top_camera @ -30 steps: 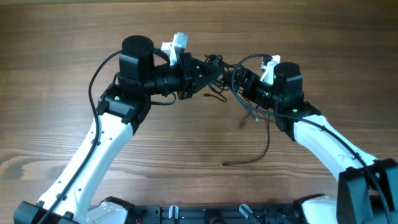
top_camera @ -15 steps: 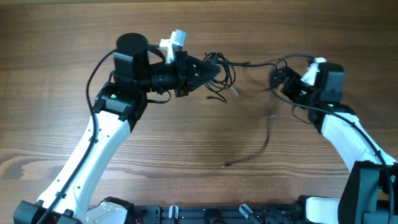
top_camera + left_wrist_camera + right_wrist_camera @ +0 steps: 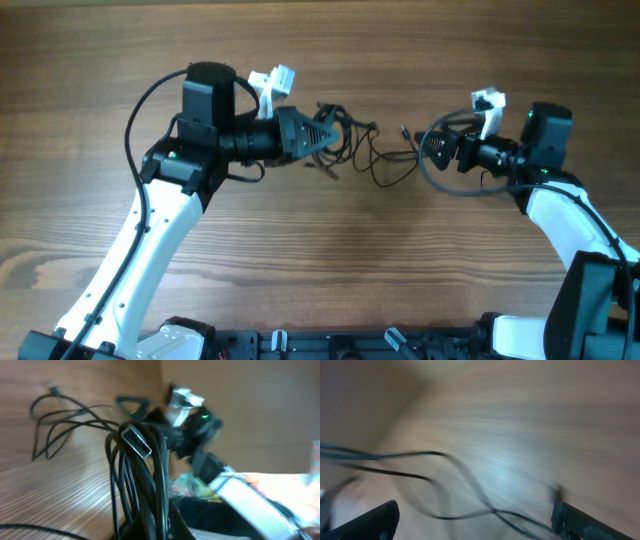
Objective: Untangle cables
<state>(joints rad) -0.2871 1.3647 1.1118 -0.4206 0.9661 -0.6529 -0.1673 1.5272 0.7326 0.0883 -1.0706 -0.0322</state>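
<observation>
Overhead, we see our left gripper (image 3: 326, 132) at twelve o'clock pinching tangled thin black cables (image 3: 352, 140). Our right gripper (image 3: 432, 150), at two o'clock, has its fingers (image 3: 380, 519) spread.

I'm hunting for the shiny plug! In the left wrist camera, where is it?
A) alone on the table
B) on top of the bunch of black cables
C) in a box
B: the silvery USB plug sits at the top of the upright bundle of black cables.
</observation>
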